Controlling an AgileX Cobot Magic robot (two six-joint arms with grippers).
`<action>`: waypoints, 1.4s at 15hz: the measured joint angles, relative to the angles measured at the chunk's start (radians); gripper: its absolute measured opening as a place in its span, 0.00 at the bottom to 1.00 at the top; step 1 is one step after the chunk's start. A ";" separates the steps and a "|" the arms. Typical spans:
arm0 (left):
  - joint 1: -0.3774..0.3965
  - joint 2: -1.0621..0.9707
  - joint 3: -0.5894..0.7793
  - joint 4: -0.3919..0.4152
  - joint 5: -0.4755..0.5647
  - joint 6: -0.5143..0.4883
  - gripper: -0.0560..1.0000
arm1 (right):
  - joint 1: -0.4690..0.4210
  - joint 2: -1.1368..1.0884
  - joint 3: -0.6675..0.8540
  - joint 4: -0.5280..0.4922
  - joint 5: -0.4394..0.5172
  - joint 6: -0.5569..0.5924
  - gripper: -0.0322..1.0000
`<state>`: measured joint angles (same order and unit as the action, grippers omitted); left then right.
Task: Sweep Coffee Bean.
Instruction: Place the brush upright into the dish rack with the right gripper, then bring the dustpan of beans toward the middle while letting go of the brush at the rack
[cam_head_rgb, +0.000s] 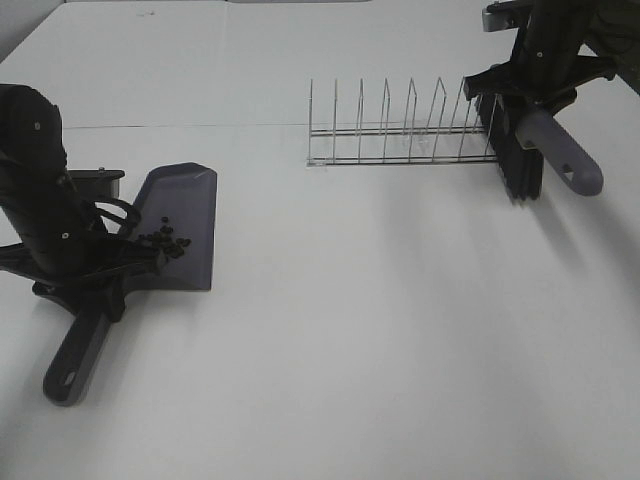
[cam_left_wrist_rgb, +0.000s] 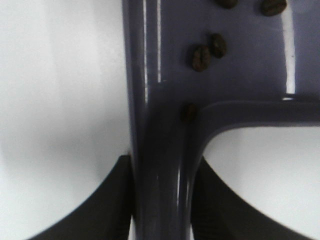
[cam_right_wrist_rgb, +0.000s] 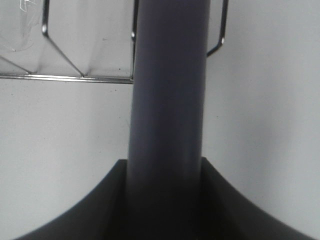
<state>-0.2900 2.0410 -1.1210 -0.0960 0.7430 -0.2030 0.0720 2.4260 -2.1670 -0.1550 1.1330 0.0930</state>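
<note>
- Eight o'clock: left gripper (cam_left_wrist_rgb: 162, 200) clamped on grey dustpan (cam_head_rgb: 187, 205) handle, coffee beans (cam_head_rgb: 166, 241) clustered inside; may spill if tipped forward.
- One o'clock: right gripper (cam_right_wrist_rgb: 165, 200) clamped on brush (cam_head_rgb: 522, 165) handle; may snag wire dish rack (cam_head_rgb: 400, 135) just beside.

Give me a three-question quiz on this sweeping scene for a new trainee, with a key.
1. True or false: the coffee beans lie on the bare table, outside the dustpan.
2. What do the right arm's jaws hold? A the dustpan; B the brush; C nothing.
3. In the high view, which thing stands on the table just left of the brush?
Key: 1 false, they lie in the dustpan; 2 B; 3 the wire rack.
</note>
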 joint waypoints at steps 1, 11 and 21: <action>0.000 0.000 0.000 0.000 0.000 0.000 0.30 | 0.000 0.016 -0.011 -0.006 0.000 0.000 0.30; 0.000 0.000 0.000 0.000 0.000 0.013 0.30 | 0.000 0.018 -0.017 -0.091 0.014 0.108 0.84; -0.108 -0.031 -0.037 -0.028 -0.046 0.007 0.30 | 0.001 -0.105 -0.014 0.115 0.086 0.026 0.86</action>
<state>-0.3980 2.0100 -1.1580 -0.1240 0.6970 -0.1960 0.0730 2.3210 -2.1810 -0.0400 1.2190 0.1190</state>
